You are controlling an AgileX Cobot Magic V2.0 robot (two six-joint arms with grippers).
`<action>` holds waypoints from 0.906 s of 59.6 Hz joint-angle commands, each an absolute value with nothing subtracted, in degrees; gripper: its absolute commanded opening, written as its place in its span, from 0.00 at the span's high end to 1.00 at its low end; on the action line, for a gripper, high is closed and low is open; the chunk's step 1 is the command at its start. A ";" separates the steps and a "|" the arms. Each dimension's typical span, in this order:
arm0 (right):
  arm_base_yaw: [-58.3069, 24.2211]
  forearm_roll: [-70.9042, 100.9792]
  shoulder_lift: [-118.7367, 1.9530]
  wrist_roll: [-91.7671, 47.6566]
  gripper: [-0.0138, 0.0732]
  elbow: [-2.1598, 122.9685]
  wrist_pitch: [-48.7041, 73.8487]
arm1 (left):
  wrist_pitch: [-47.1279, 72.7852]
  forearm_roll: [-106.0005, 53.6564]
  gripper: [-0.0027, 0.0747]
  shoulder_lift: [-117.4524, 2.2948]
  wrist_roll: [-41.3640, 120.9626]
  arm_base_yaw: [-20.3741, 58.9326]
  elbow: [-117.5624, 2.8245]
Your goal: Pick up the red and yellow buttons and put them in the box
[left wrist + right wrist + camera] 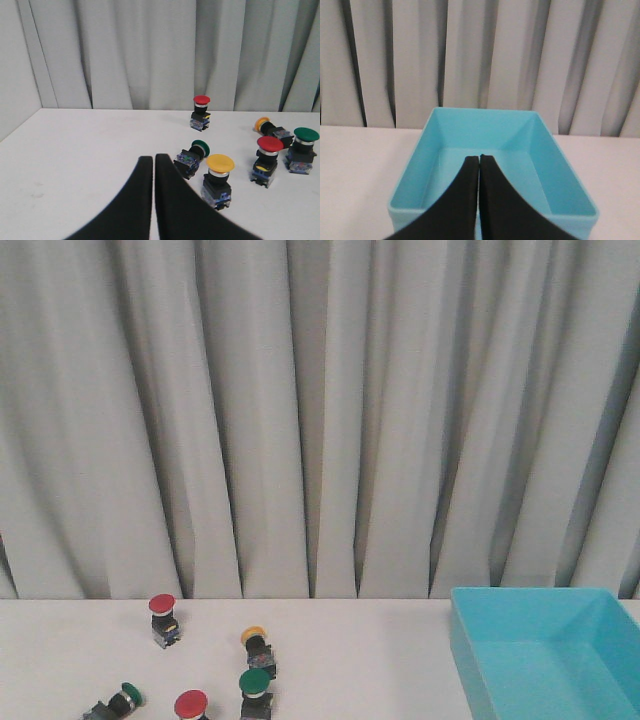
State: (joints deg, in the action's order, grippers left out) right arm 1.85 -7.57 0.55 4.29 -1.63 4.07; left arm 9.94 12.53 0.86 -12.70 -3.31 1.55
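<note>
Grey curtain point(300, 410) behind white counter point(360, 660). Left on counter: red buttons point(162, 606) point(191, 704), yellow buttons point(254, 637), green ones point(254, 681) between. Turquoise box point(545, 655) at right, nothing inside. Left end effector point(153, 161) clenched, holding nothing, near buttons. Right end effector point(479, 160) clenched in front of box.

The front view's bottom edge cuts off the box point(470, 640) and the nearest red button point(191, 704).

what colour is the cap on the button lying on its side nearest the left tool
Green: the tipped-over button has a green cap, clearest in the left wrist view.
</note>
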 commanded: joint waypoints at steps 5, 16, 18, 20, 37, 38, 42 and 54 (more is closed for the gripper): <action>2.22 -6.04 1.51 6.98 0.85 -2.02 -20.35 | -0.67 8.22 0.97 1.48 -17.13 -3.28 1.62; 2.22 -6.11 -6.79 4.82 0.85 4.17 -40.25 | -26.36 11.52 0.97 -0.50 -11.69 -3.28 -3.29; 2.22 -6.53 -9.42 5.14 0.85 6.84 -40.73 | -28.30 11.53 0.97 -2.24 -11.00 -3.28 -5.23; 2.22 -7.37 -12.25 5.14 0.85 9.95 -40.45 | -28.13 11.53 0.97 -4.95 -10.64 -3.28 -8.06; -1.68 -16.41 -37.33 11.97 0.85 40.32 -15.00 | -9.22 11.43 0.97 -31.98 -11.04 0.55 -37.14; -2.14 -16.40 -38.63 11.97 0.85 41.52 -13.07 | -7.03 11.43 0.97 -33.79 -11.04 0.92 -39.01; -3.16 -16.40 -42.76 11.91 0.85 44.25 -9.00 | -0.42 11.43 0.97 -39.83 -11.04 1.84 -44.50; -3.52 -15.85 -46.98 12.51 0.85 44.28 -5.80 | 11.30 11.32 0.97 -52.02 -11.26 3.70 -53.12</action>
